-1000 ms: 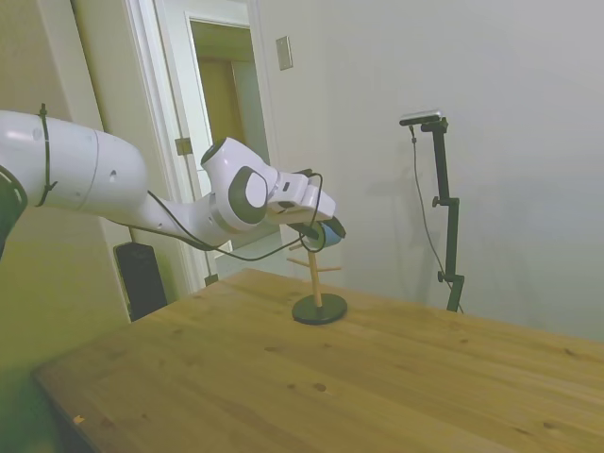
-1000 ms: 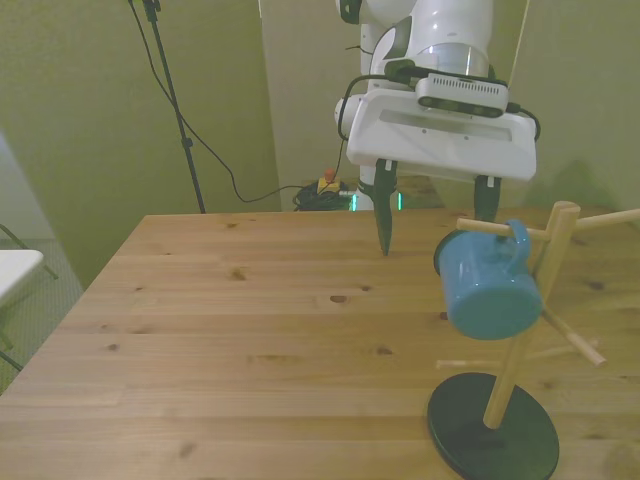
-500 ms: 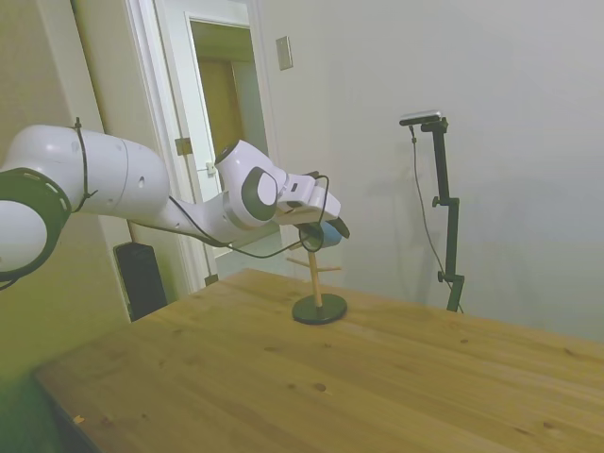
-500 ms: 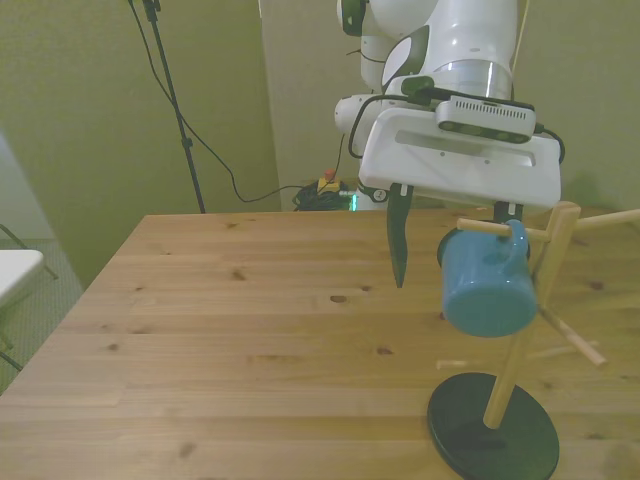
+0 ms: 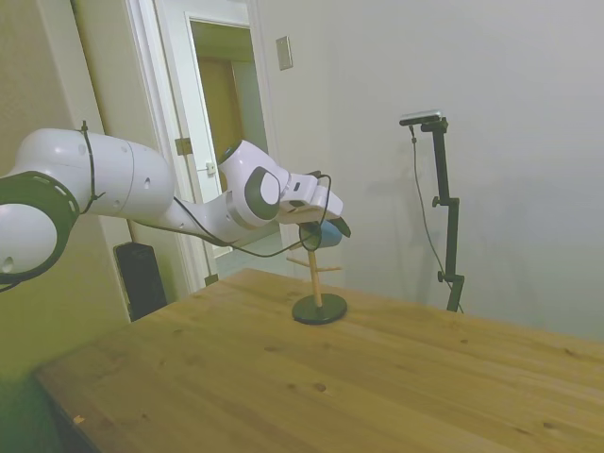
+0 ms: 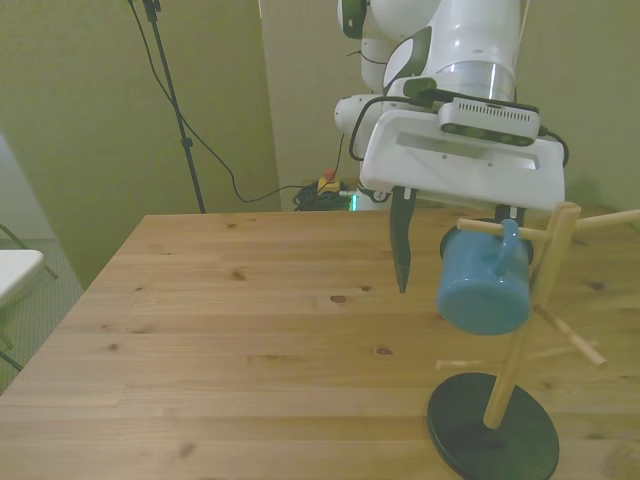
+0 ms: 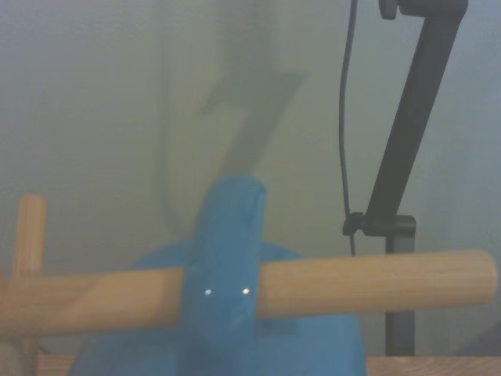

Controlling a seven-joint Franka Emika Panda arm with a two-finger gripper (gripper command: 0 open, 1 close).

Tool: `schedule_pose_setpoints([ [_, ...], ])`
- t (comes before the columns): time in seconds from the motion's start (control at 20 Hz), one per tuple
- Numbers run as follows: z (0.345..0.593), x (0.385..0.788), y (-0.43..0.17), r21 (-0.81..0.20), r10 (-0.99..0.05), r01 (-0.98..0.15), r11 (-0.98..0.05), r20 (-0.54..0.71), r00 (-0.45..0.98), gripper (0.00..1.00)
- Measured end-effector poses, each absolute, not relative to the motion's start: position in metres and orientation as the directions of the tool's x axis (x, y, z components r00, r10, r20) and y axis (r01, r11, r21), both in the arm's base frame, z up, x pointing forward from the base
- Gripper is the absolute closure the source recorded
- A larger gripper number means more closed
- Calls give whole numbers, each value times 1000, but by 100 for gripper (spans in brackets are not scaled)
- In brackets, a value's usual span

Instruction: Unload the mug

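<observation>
The arm is showing glossy white rounded shells, with a dark band ringing the big joint at the side view's left edge and a grey disc capping the wrist joint. A thin black tie is circling the fat white link, and a black cable is drooping in a loop beneath the forearm toward the hand. In the front view the gripper is wearing a broad, flat white body, topped by a narrow grey camera bar with small dark lenses. Dark tapering fingers are pointing downward from it. More black cable is curling beside the wrist there.
</observation>
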State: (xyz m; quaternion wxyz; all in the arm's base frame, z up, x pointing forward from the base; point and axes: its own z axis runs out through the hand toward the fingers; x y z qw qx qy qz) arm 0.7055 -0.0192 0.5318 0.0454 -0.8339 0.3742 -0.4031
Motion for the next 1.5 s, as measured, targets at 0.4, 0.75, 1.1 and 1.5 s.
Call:
schedule_pose_setpoints([
  [0.4, 532, 705, -21, -377, -661, -589, -714, 639, 393, 100],
  [0.75, 534, 705, -25, -379, -664, -593, -710, 640, 386, 100],
  [1.1, 534, 704, -28, -379, -665, -596, -708, 640, 384, 100],
  [1.5, 549, 692, -25, -388, -666, -589, -709, 644, 377, 100],
])
